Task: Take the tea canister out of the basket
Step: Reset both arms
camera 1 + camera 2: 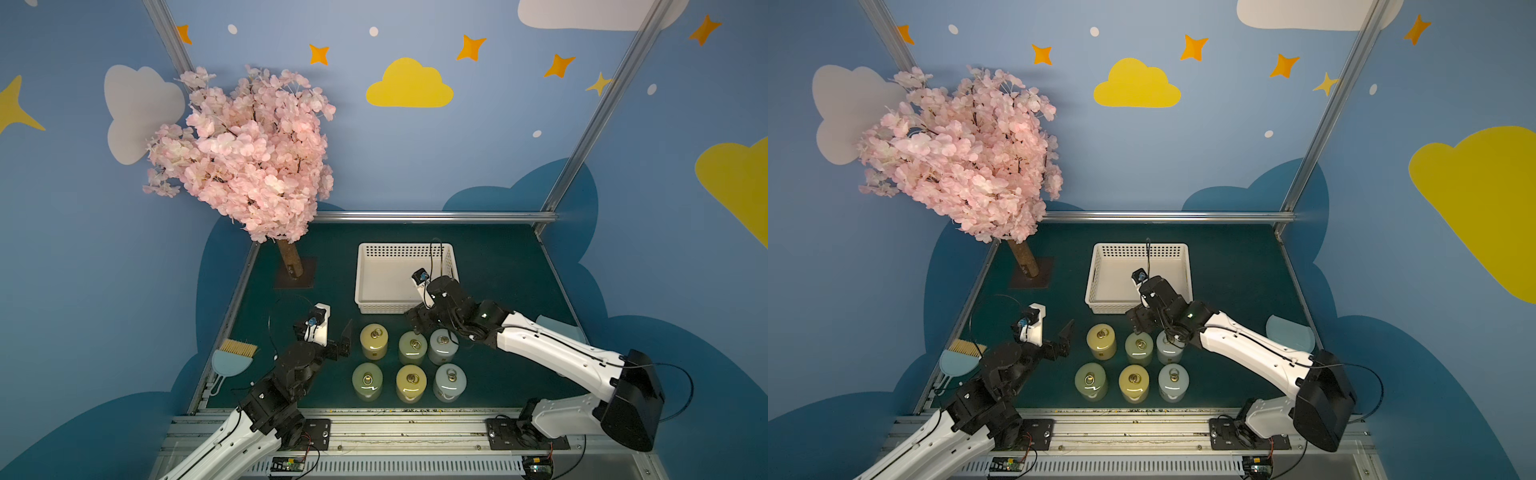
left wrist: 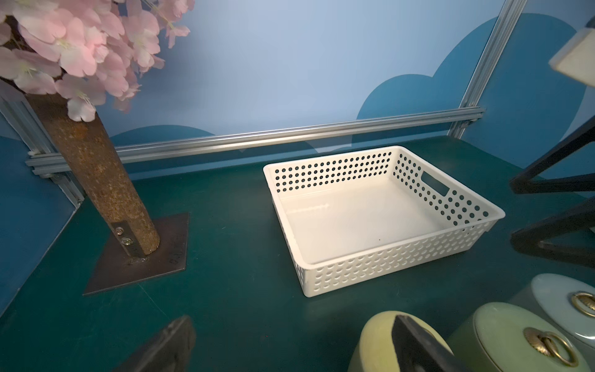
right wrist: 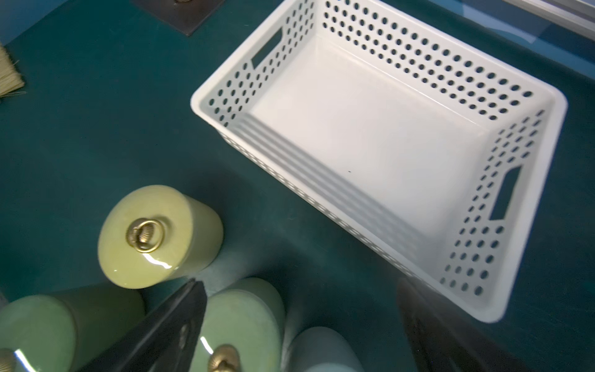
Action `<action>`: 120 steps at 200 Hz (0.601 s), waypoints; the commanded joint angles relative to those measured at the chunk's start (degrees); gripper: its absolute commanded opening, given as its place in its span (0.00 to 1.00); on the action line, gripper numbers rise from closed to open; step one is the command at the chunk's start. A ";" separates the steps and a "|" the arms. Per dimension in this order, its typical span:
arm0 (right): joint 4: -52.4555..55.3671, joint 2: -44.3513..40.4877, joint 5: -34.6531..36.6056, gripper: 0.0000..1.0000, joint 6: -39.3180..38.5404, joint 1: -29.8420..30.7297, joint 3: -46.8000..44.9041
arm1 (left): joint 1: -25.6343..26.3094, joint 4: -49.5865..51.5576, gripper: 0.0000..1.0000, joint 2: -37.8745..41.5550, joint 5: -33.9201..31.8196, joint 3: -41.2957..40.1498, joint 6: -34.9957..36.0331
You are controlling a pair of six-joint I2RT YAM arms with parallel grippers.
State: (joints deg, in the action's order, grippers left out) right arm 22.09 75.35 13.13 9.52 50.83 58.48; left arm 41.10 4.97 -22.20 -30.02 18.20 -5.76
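Surface: dark green tabletop (image 1: 498,291), walled in blue with painted clouds and stars.
Left gripper (image 2: 293,319): jaws spread wide and holding nothing, low and just beside the back yellow canister (image 1: 374,343), on that canister's left.
Right gripper (image 3: 299,283): jaws wide apart with nothing between them, hanging over the back green canister (image 1: 412,349) and back blue canister (image 1: 442,347), near the basket's front wall.
Canisters: six, all upright on the table outside the basket, long axis vertical, ring-pull lids up. They stand in two rows of three, with the front row (image 1: 411,384) nearest the arm bases.
Basket (image 1: 403,251): behind the back row, near it but apart. Its open side faces up and its long axis runs left to right.
Wrist views only: slot handles in the basket's short ends, and its whole white floor.
Top views only: the right arm covers the basket's near right corner. A blossom tree (image 1: 249,158) stands at back left and a brush (image 1: 237,348) lies at the left edge.
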 commanded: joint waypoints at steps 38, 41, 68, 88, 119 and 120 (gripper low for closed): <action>0.20 -12.65 4.00 0.98 3.09 -8.82 -8.67 | -2.17 -5.01 1.00 0.13 -4.25 0.89 3.37; 0.09 -13.14 4.17 0.98 3.11 -9.20 -9.05 | -2.21 -5.35 1.00 0.28 -4.26 0.68 3.58; -0.42 -16.55 5.08 0.98 3.05 -12.98 -11.48 | -2.65 -8.43 1.00 1.12 -5.22 -0.43 6.43; -0.80 -17.68 5.28 0.98 3.73 -16.04 -12.44 | -3.46 -10.00 1.00 -0.78 -5.77 -0.22 8.05; -2.02 -17.81 1.11 0.98 3.92 -23.27 -13.79 | -7.96 -11.61 1.00 -6.06 -3.05 0.88 6.21; -2.08 -17.80 0.89 0.98 3.92 -23.51 -13.85 | -8.18 -11.68 1.00 -6.26 -2.82 0.92 6.16</action>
State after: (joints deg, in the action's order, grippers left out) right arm 21.63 58.17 16.60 12.38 31.75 45.67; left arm 36.03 -3.60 -25.32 -34.33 18.48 0.32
